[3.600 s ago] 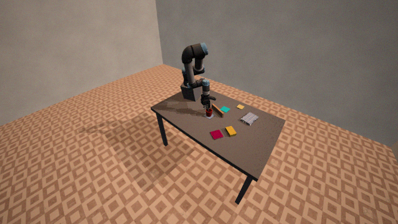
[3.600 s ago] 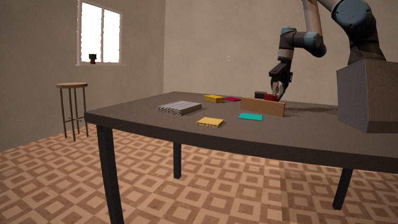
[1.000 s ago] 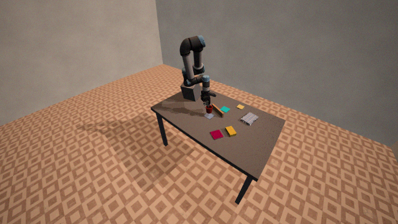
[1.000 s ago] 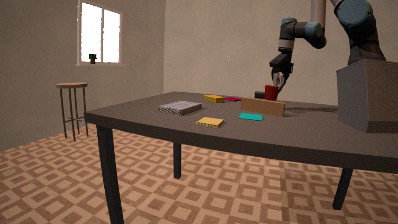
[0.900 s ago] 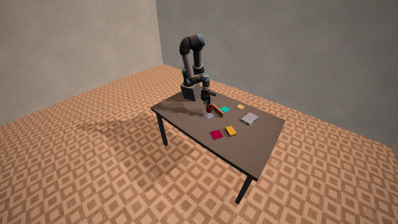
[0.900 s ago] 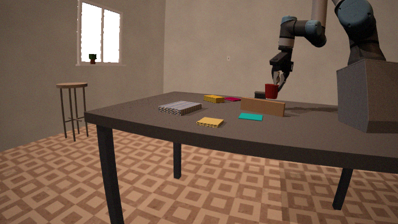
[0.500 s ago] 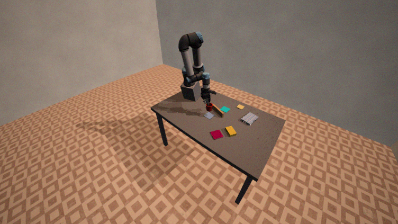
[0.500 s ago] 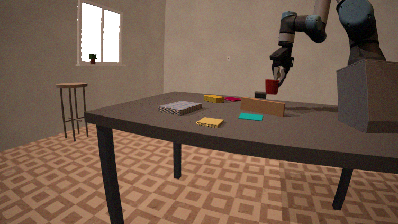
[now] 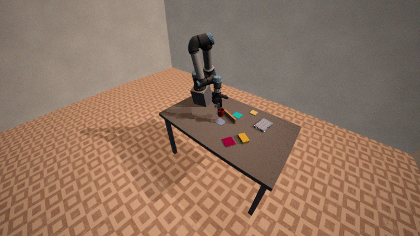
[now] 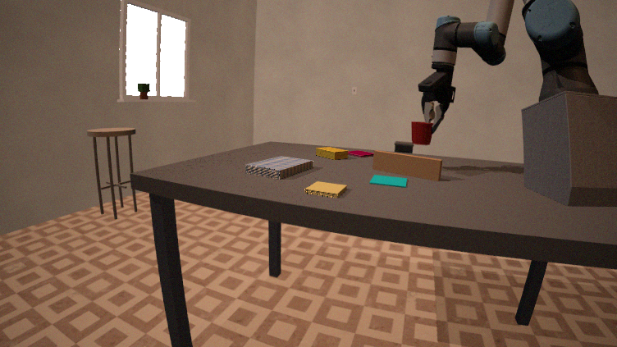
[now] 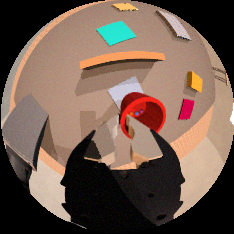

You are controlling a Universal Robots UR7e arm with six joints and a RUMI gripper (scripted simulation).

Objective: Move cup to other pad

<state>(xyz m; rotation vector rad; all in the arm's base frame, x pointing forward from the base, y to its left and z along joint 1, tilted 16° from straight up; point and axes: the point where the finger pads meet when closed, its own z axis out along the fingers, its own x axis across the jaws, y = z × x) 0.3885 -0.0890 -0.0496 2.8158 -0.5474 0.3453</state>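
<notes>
My gripper [image 11: 122, 114] is shut on the rim of a red cup [image 11: 142, 114] and holds it in the air above the table; the cup also shows in the top view [image 9: 220, 111] and the exterior view [image 10: 422, 132]. Small coloured marbles lie inside the cup. A pale grey pad [image 11: 123, 91] lies below the cup, on my side of a low orange-brown rail [image 11: 122, 59]. A teal pad [image 11: 116, 32] lies on the far side of the rail; it also shows in the exterior view [image 10: 388, 180].
A yellow block [image 9: 243, 137], a magenta tile [image 9: 228, 141], a small yellow tile [image 9: 253, 112] and a grey checked slab [image 9: 263, 125] lie farther out on the table. The grey robot base box [image 10: 569, 148] stands at the table's end.
</notes>
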